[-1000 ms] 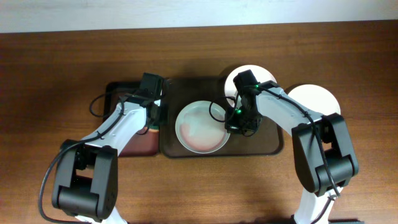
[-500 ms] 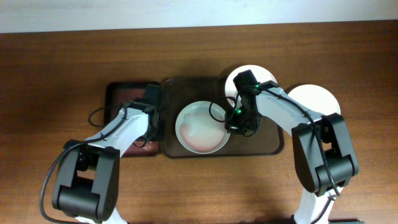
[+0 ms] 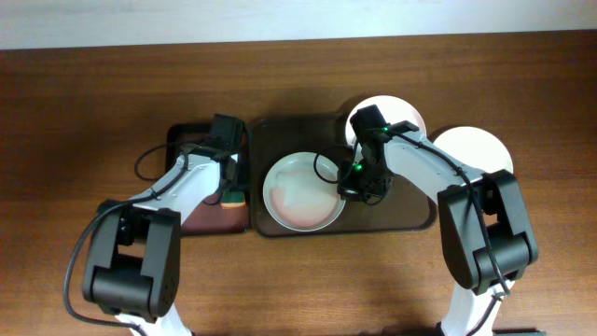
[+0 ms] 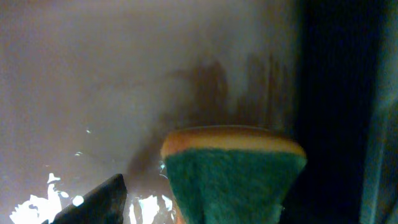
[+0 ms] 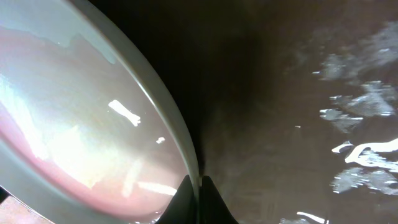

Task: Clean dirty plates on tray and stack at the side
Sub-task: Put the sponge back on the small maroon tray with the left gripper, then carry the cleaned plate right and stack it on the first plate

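tray: large dark brown rectangular tray (image 3: 401, 210) with rounded corners and a raised rim, at the middle of the plain brown wood-grain tabletop (image 3: 112, 84).
plate one: round shallow pale plate with a pinkish-red smear (image 3: 297, 191), lying flat inside the dark tray, left of its centre. the right wrist view shows the smear across its inner face.
plate two: round plain white plate (image 3: 396, 107) at the tray's far right corner, overlapping the far rim as seen from above and partly under the right arm.
plate three: second round white plate (image 3: 476, 145) on the tabletop just right of the tray, partly hidden by the right arm and apart from plate two.
right pincer: the right pincer (image 3: 349, 191) is at the right edge of plate one. its jaws are pinched tight on the rim, one finger on each side.
small tray: narrower reddish-brown tray (image 3: 215, 217), just beside the dark tray's left side.
sponge: block sponge with a green scouring face and a yellow layer (image 4: 233, 177), in the small tray near its right edge.
left pincer: the left pincer (image 3: 229, 173) is over the sponge. one dark finger (image 4: 93, 202) shows in the left wrist view, apart from the sponge, and the other is out of frame — it is about two-thirds open, and has hold of nothing.
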Robot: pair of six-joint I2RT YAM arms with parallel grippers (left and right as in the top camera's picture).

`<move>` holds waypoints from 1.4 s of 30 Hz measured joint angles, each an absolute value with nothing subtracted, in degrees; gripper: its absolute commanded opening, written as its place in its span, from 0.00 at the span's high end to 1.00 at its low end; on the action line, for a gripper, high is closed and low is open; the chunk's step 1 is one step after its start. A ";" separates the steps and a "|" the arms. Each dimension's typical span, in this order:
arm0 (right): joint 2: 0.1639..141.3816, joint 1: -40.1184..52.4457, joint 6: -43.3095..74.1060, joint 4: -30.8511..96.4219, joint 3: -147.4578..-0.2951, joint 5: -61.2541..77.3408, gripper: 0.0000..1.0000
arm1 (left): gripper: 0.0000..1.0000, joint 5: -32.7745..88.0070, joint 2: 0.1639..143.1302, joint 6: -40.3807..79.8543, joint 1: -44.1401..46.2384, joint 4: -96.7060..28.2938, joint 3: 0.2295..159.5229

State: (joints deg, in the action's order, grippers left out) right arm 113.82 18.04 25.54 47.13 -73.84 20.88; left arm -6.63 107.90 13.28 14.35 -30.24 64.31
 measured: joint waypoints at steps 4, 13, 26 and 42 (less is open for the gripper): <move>113.82 18.04 25.54 47.13 -73.84 20.88 0.96 | 1.00 -4.58 108.33 13.15 14.76 -29.26 64.51; 112.92 18.04 19.14 53.47 -80.23 11.49 0.96 | 0.00 -4.25 98.02 13.26 9.52 -41.12 65.87; 104.53 40.99 16.49 63.88 -89.89 -47.99 0.96 | 0.00 -4.25 97.93 13.26 9.23 -42.68 65.91; 104.36 13.56 26.76 62.65 -90.13 -18.72 0.96 | 0.00 -4.27 97.93 13.26 9.23 -42.70 65.91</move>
State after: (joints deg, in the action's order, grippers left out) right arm 104.36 13.56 26.76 62.65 -90.13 -18.72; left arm -4.27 97.93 13.26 9.23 -42.70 65.91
